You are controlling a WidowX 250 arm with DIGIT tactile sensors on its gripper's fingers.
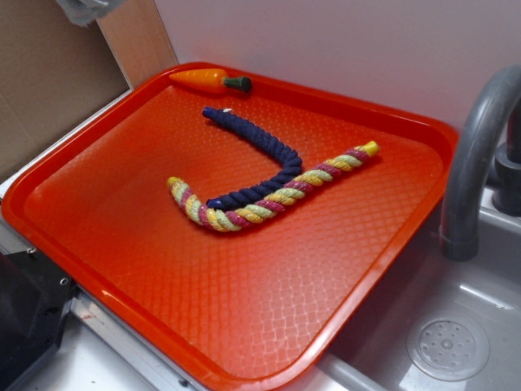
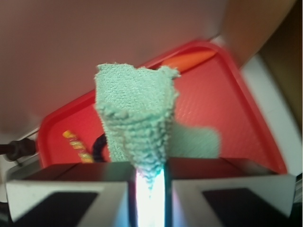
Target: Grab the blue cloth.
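Note:
The blue cloth [image 2: 137, 113], a pale blue-green knitted rag, fills the middle of the wrist view. Its lower end is pinched between the two fingers of my gripper [image 2: 149, 165], which is shut on it. The cloth hangs well above the red tray [image 2: 213, 109], clear of its floor. In the exterior view only a scrap of the pale cloth [image 1: 81, 10] shows at the top left edge. The gripper itself is out of that frame.
On the red tray [image 1: 244, 309] lie a dark navy rope [image 1: 260, 155] and a yellow-red-green rope [image 1: 269, 195], touching each other. An orange toy carrot [image 1: 207, 79] lies at the tray's far rim. A grey tap [image 1: 472, 163] and sink drain [image 1: 448, 346] are to the right.

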